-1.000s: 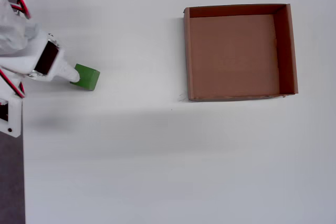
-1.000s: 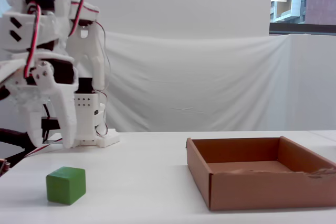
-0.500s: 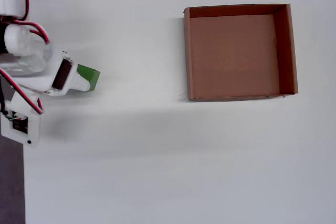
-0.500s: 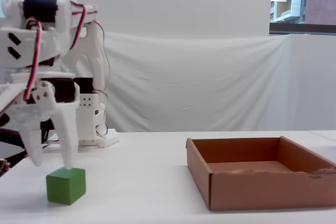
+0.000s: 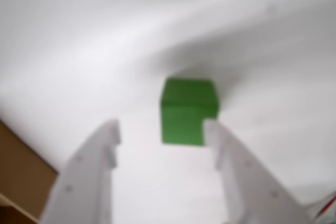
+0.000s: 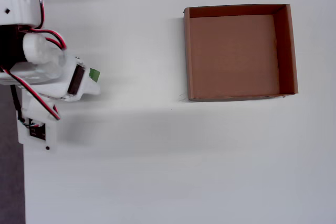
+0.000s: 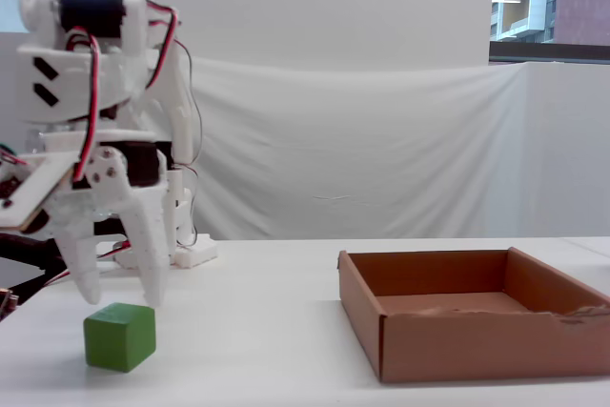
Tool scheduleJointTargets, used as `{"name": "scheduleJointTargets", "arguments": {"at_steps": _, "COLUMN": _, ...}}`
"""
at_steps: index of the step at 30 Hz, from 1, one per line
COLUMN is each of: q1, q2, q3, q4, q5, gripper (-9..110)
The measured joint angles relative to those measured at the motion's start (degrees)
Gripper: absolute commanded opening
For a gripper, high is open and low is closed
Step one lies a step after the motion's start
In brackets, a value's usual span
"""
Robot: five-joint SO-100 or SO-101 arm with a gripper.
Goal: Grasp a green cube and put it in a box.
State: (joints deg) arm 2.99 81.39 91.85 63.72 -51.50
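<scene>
- The gripper (image 7: 121,302) sits low in the left part of the fixed view, both white fingers pointing down with a clear gap between them, so it's partly open and gripping nothing.
- The green cube (image 7: 119,336) is on the white table (image 7: 267,331) in the lower left of that view, right under the fingertips. The tips look just above its top face, and I can't tell from here whether one actually touches it.
- In the wrist view the green cube (image 5: 188,110) is around the middle of the frame, a bit blurry, just past the tips of the two fingers (image 5: 86,177). The right-hand finger overlaps the cube's lower right corner in the picture, while the left-hand one is well clear of it.
- From the overhead view the arm covers most of the cube; only a small green sliver (image 6: 94,75) pokes out at the left side of the frame, next to the white wrist housing (image 6: 73,81).
- The box (image 6: 288,51) is in the upper right of the overhead view, well apart from the cube, nothing in it but its brown floor.
- In the fixed view the box (image 7: 477,342) fills the lower right, open side up, low walls standing.
- Red and black wires (image 7: 86,140) loop along the arm, and a white cloth backdrop (image 7: 381,140) hangs behind the table.
</scene>
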Motion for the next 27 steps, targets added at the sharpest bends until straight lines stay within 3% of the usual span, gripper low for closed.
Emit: {"name": "scheduleJointTargets", "arguments": {"at_steps": 27, "q1": 1.5, "q2": -1.9, "q3": 4.2, "q4": -1.9, "q5": 0.4, "gripper": 23}}
